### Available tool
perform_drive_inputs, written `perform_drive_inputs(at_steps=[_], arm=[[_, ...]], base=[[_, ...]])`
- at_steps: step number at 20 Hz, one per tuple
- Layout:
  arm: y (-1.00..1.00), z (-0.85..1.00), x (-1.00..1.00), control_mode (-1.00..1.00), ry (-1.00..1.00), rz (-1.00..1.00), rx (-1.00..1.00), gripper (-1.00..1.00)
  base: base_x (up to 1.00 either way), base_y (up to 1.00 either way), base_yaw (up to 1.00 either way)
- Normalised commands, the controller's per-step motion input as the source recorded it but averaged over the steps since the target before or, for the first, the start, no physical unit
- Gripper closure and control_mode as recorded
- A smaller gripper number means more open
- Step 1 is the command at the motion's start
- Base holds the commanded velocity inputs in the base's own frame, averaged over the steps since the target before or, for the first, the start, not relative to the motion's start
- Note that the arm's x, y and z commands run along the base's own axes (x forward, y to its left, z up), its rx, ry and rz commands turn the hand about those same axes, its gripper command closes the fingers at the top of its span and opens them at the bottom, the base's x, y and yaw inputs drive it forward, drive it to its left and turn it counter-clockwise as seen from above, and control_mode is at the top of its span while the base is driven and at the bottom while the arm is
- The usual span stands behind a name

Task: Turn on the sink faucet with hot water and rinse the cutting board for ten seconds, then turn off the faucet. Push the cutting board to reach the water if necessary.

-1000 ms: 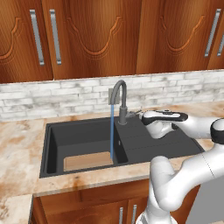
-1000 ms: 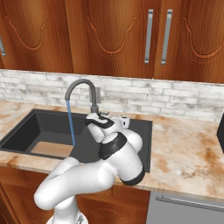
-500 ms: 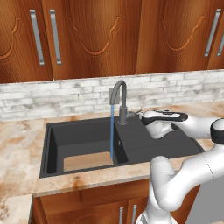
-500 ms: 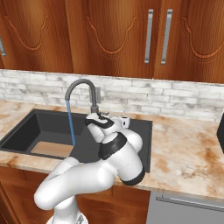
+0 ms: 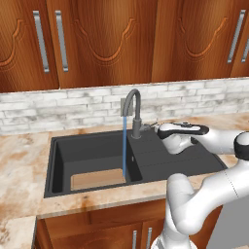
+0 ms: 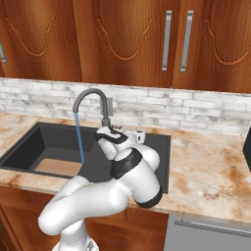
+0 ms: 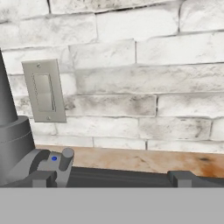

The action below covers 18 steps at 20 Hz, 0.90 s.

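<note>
Nothing has changed: water [image 5: 124, 146] is still poured from the faucet [image 5: 133, 110] onto the board [image 5: 97, 179]. The gripper [image 5: 156, 127] is kept by the lever, fingers spread. Rinsing goes on.

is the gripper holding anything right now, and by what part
Nothing is held. The gripper has its jaws apart beside the sink faucet, with the small lever near one fingertip but not clamped.
</note>
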Motion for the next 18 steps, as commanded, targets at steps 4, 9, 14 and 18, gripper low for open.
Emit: perform_drive_inputs(at_steps=[4,9,14,18], arm=[[0.0,0.0,0.0,-1.0,0.0,0.0,0.0,-1.0],[0.0,0.0,0.0,-1.0,0.0,0.0,0.0,-1.0],[0.0,0.0,0.0,-1.0,0.0,0.0,0.0,-1.0],[0.0,0.0,0.0,-1.0,0.0,0.0,0.0,-1.0]], base=[[0.0,0.0,0.0],[0.0,0.0,0.0],[0.0,0.0,0.0],[0.0,0.0,0.0]])
